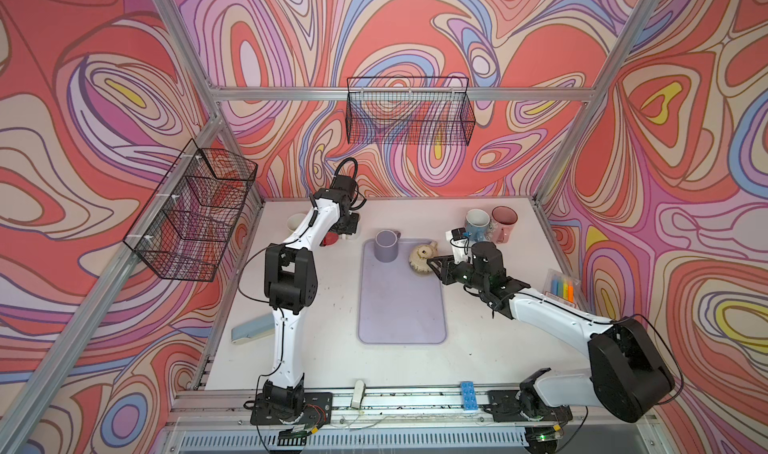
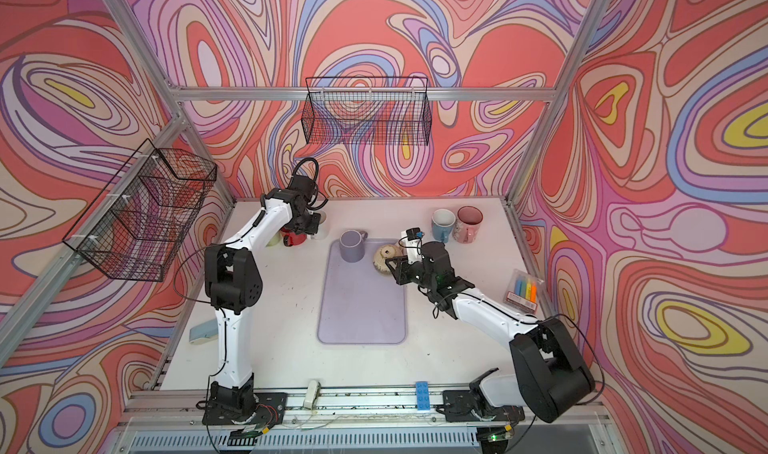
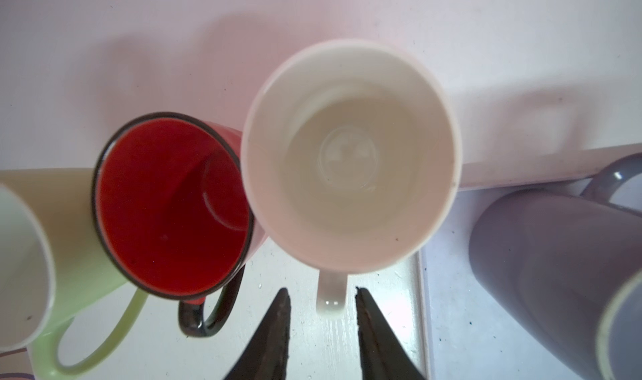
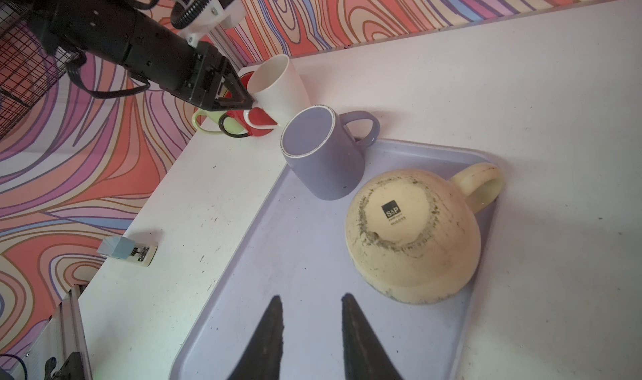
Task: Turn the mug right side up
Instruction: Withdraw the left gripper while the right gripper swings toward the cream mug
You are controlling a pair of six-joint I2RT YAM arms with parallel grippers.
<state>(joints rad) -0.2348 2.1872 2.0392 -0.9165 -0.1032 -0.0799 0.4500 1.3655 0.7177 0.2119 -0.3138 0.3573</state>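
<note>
A white tabletop [image 1: 478, 348] is enclosed on three sides by walls [image 1: 415, 28] printed with swirling coral, lilac, blue and yellow bands. A black wire basket [image 1: 409, 115] is hung from the far aluminium rail [image 1: 291, 94], and a tiered wire basket [image 1: 195, 215] on the left.

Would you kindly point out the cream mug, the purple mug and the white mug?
cream mug [image 4: 399, 222], right wrist view, on its upturned base.
purple mug [image 4: 307, 133], right wrist view, on its upturned base.
white mug [image 3: 347, 159], left wrist view, on its inside bottom.
</note>
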